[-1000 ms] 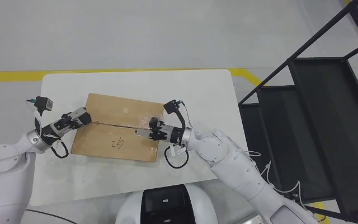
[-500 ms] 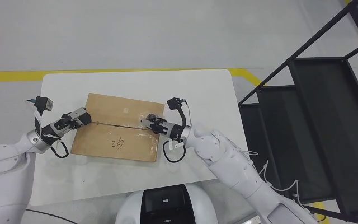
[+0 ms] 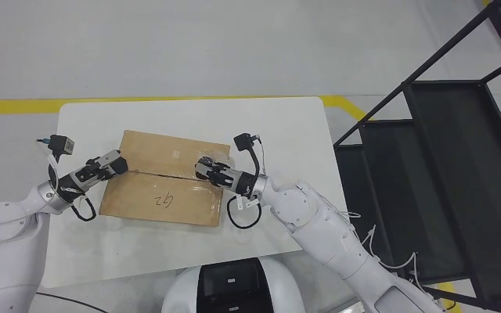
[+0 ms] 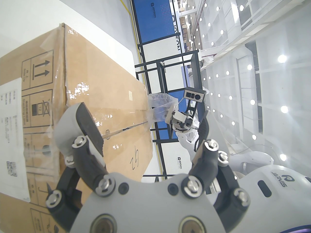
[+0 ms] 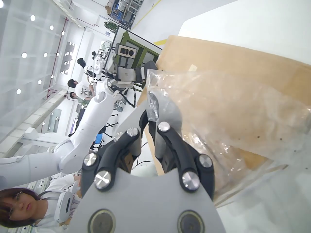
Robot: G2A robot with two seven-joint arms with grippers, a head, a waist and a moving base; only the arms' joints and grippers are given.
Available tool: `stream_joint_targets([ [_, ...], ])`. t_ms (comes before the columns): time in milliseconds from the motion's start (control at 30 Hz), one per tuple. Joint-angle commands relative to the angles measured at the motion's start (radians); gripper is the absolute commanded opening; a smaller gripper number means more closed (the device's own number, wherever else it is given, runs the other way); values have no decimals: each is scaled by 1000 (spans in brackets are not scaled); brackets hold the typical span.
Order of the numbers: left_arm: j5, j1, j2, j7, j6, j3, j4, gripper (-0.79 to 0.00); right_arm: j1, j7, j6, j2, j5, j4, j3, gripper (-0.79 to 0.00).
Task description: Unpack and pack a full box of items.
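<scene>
A closed cardboard box (image 3: 168, 152) lies on the white table (image 3: 274, 125), with a tape seam running along its top. My right gripper (image 3: 207, 170) hovers over the seam near the box's right end. It is shut on a crumpled strip of clear tape (image 5: 218, 112) that lifts off the box (image 5: 230, 59). My left gripper (image 3: 117, 166) stands open at the box's left end, at seam height. In the left wrist view, one pad (image 4: 90, 124) rests against the cardboard (image 4: 97, 86). That view also has the far-off right gripper (image 4: 178, 120) holding the tape (image 4: 160, 105).
Black metal stairs (image 3: 423, 141) stand right of the table. A yellow line (image 3: 23, 106) runs along the floor behind it. Bare tabletop lies right of the box and along the front edge.
My right gripper has shut on the clear tape at the seam near the box's right edge. The left arm has kept still.
</scene>
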Motion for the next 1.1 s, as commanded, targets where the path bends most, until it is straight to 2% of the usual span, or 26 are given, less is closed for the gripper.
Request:
stream_joint_targets([
  [0,0,0,0,0,0,0,0,0,-4,7,-6,1,13,-5,8,-785],
  [233,32,25,1,36,15,9,-36,0,-16,25,-16,5,32,-16,28,-785],
  [400,32,27,3,46,15,12,-40,0,-6,32,-3,-1,19,-6,1,-785],
  [833,31,26,8,53,16,11,-41,0,110,15,49,-54,-14,122,-151,-785],
  [1067,25,28,11,54,15,7,-40,0,154,-8,70,-78,-27,209,-191,-785],
])
